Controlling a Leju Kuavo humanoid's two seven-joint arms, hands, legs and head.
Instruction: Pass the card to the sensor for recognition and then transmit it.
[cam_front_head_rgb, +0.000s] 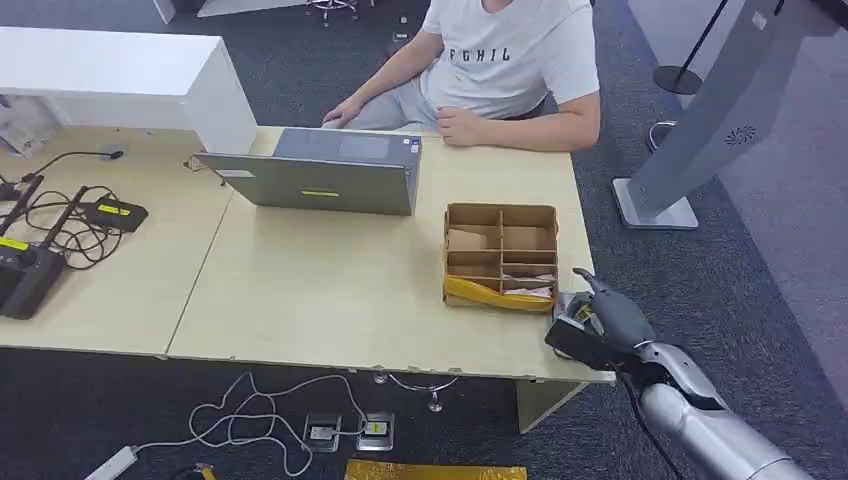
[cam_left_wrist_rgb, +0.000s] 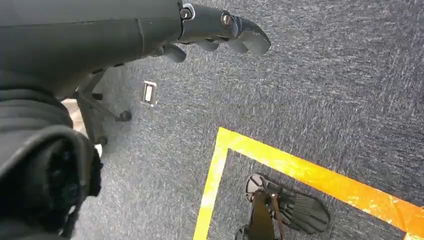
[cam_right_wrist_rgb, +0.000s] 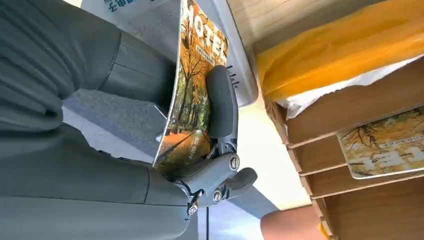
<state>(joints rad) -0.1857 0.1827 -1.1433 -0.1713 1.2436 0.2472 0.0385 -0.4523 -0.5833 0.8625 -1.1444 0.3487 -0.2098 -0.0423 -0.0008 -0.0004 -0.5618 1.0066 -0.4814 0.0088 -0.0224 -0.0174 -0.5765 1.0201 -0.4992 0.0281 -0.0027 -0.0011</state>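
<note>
The right hand (cam_right_wrist_rgb: 150, 150) pinches a card (cam_right_wrist_rgb: 192, 95) printed with autumn trees: a jointed finger lies along the card's printed face and the thick thumb presses from behind, so the card stands on edge in the grip, bowed a little. Its long axis runs across the thumb, with the lettered end farthest from the wrist and over a pale grey device (cam_right_wrist_rgb: 235, 60) on the table. From the head view the same hand (cam_front_head_rgb: 598, 325) sits at the table's (cam_front_head_rgb: 330, 290) near right corner, just beside the yellow-taped front of a cardboard divider box (cam_front_head_rgb: 500, 255); there the card shows only as a small sliver and its print cannot be read. The right wrist view also shows another tree-printed card (cam_right_wrist_rgb: 385, 142) lying flat in one compartment of the box. The left hand (cam_left_wrist_rgb: 215, 30) hangs over blue-grey carpet with a yellow tape corner (cam_left_wrist_rgb: 220, 145), its fingers curled loosely and holding nothing. A person (cam_front_head_rgb: 500, 70) sits behind a laptop (cam_front_head_rgb: 320, 180) on the far side.
</note>
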